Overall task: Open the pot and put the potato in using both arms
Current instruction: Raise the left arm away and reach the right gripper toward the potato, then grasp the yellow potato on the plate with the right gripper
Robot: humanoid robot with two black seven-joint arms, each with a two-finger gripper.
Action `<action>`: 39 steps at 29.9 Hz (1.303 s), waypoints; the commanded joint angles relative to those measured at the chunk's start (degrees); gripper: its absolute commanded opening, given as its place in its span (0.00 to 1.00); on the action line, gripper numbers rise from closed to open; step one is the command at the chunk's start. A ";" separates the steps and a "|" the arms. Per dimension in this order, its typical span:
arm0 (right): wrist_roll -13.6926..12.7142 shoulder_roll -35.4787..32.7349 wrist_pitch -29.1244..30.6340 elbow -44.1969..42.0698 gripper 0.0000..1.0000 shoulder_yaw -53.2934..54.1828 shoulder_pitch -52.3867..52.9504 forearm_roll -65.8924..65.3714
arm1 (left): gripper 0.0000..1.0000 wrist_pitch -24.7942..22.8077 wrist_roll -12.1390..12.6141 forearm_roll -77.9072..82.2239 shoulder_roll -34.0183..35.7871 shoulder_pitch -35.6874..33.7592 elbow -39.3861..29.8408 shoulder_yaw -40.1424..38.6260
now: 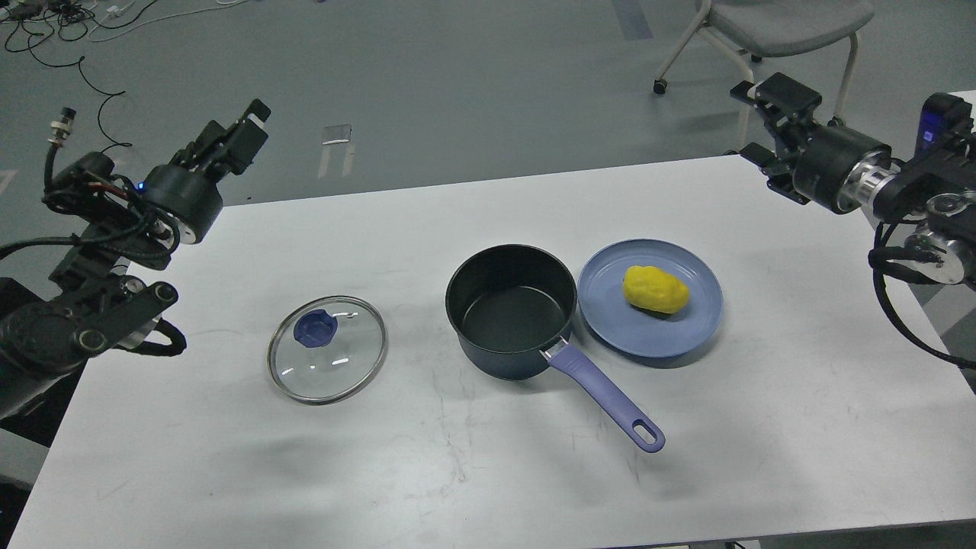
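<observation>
The dark blue pot [511,309] stands open and empty at the table's middle, its purple handle [606,400] pointing front right. Its glass lid [328,349] with a blue knob lies flat on the table to the pot's left. The yellow potato [655,289] lies on a blue plate [690,332] right next to the pot on its right. My left gripper [229,131] is raised above the table's far left edge, empty, fingers apart. My right gripper [756,122] is open and empty above the far right corner.
The white table [488,473] has bare surface in front of the pot and plate. A grey chair [770,30] stands on the floor behind the right corner. Cables lie on the floor at far left.
</observation>
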 commanded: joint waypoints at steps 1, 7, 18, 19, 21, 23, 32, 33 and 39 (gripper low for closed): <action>0.52 -0.65 -0.11 2.12 0.99 -4.70 2.97 -13.07 | 0.98 -5.57 -0.01 -15.04 -1.83 -4.27 0.60 -2.43; 1.74 -1.19 -0.81 1.77 0.97 -15.67 6.40 -40.22 | 0.98 -12.51 14.07 -21.24 -7.88 -6.91 2.36 -15.33; 10.87 -1.10 -10.12 -1.91 0.95 -28.61 8.52 -60.47 | 0.98 -22.81 16.91 -21.32 -8.78 -4.28 2.18 -21.95; 11.76 -0.84 -11.00 -2.96 0.95 -28.96 8.86 -61.35 | 0.98 -22.72 16.74 -21.32 -8.86 -4.10 2.18 -21.95; 11.94 0.56 -11.36 -4.11 0.95 -29.05 9.83 -61.54 | 0.98 -22.63 16.65 -21.32 -8.86 -3.58 2.18 -21.95; 12.03 1.88 -11.54 -5.17 0.95 -29.06 10.27 -61.63 | 0.98 -22.63 16.65 -21.32 -8.86 -3.05 2.18 -21.95; 14.75 10.32 -15.04 -12.63 0.91 -34.40 10.62 -61.80 | 0.98 -22.54 16.56 -21.32 -8.25 -1.99 1.57 -22.04; 14.84 11.28 -16.44 -13.69 0.91 -36.51 10.71 -61.80 | 0.98 -22.54 16.56 -21.32 -8.08 -1.99 1.57 -21.96; 15.90 12.88 -19.88 -18.53 0.91 -41.27 11.77 -61.80 | 0.98 -22.54 16.47 -21.24 -8.07 -1.82 1.57 -21.95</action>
